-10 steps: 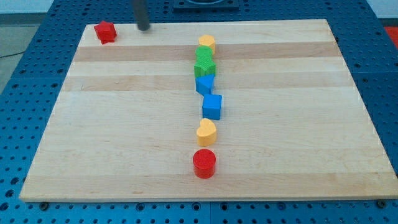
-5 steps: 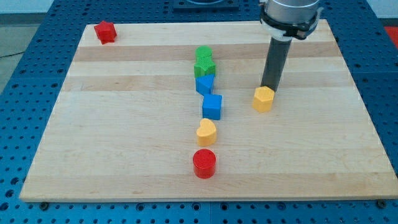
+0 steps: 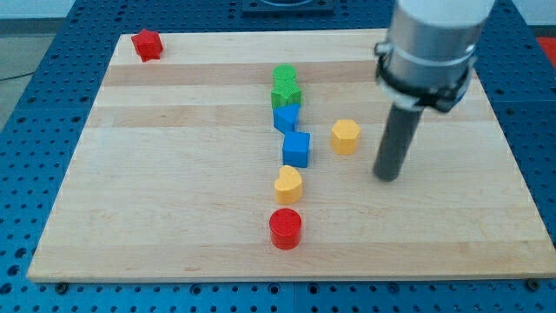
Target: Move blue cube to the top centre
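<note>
My tip rests on the wooden board, right of centre and roughly midway between the near and far edges. There are no fingers on this rig to open or close; the arm ends in a plain dark rod, and it touches no block. Just to the tip's left and slightly farther away sits a yellow hexagonal block, close but apart from the rod.

Further left runs a column of blocks down the middle of the board. The blue cube, the piece I must move, sits near the board's centre. Touching its far side, or nearly so, is another blue block of unclear shape, and beyond that two green blocks stacked close together toward the far edge. On the cube's near side lies a yellow heart-shaped block, then a red cylinder. A red block sits alone in the far left corner.

I judge the task barely begun: the blue cube is well short of the far centre, and the blue and green blocks stand in its direct path
</note>
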`<state>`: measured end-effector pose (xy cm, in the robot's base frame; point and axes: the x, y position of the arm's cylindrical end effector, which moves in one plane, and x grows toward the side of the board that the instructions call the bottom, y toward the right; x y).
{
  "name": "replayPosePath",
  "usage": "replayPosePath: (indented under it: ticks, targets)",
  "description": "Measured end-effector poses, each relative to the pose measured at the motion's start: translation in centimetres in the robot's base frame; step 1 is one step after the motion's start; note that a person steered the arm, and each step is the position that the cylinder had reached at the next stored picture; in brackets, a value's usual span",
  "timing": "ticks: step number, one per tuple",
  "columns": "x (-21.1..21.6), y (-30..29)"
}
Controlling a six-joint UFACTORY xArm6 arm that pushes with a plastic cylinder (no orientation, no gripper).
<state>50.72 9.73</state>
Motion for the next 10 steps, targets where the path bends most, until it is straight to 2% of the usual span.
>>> replayPosePath:
  ticks: [2,3,4,5,7,8,9,10]
  targets:
    - [-6.6,-7.7]
    - [-6.6,-12.6]
    - [-3.4,-8.6]
    - [-1.6,-12.5]
    - [-5.4,-16.1]
    - [-3.9,-17.6]
    - [-5.6,-22.3]
    - [-9.1,-21.1]
